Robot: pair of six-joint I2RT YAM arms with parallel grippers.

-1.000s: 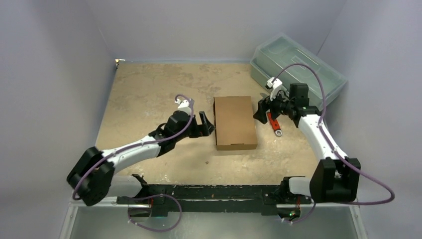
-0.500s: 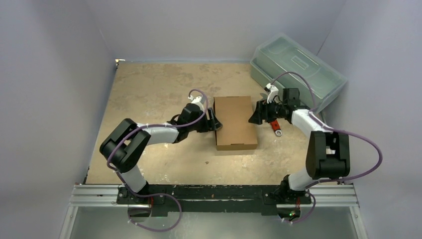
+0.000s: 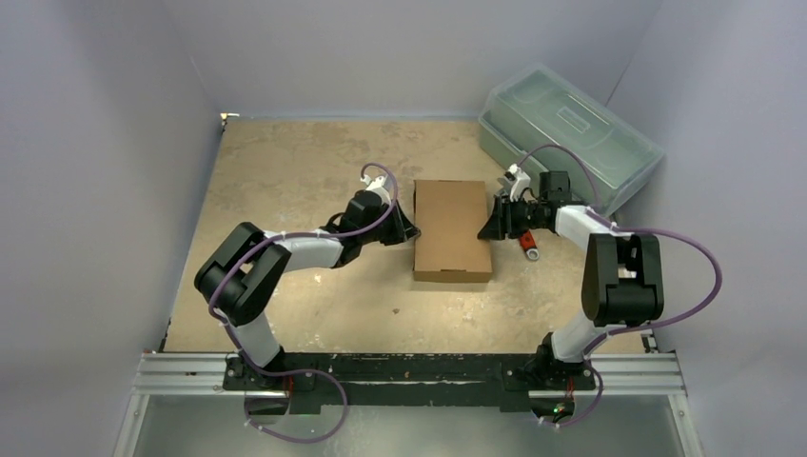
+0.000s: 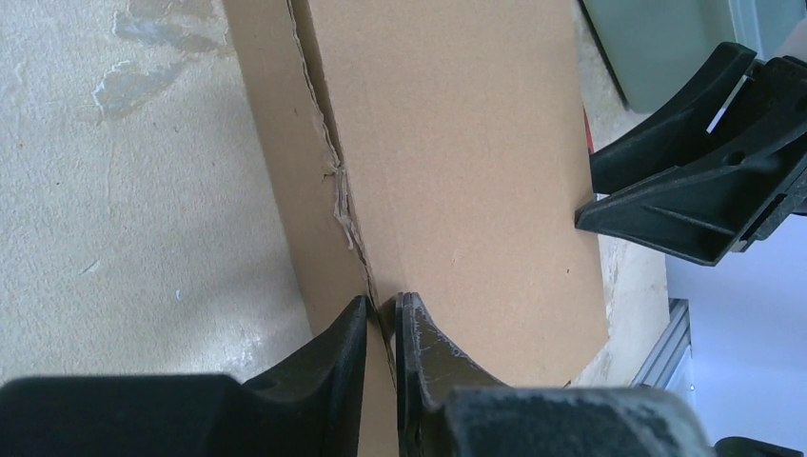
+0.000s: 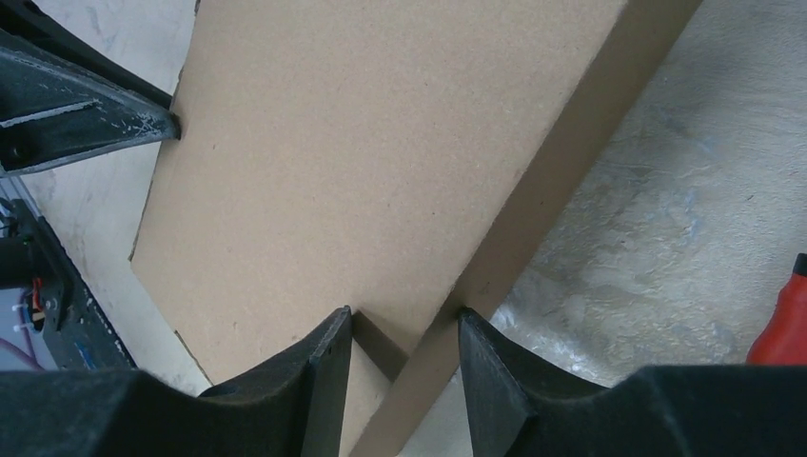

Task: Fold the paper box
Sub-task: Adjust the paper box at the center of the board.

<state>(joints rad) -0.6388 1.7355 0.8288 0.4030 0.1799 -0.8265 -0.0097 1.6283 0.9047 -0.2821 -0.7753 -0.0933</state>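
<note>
The top view is taken from high above the near edge of the counter (image 3: 285, 171), and it is faced down on the whole surface from far away. The left wrist view is taken very near, just behind the left end effector (image 3: 407, 231), and it is directed across the box (image 3: 453, 228) toward the right side. The right wrist view is set in the same way behind the right end effector (image 3: 492, 228), and it is directed toward the left. The box top is shared by all three views. In each wrist view, the opposite end effector is seen past the box.
</note>
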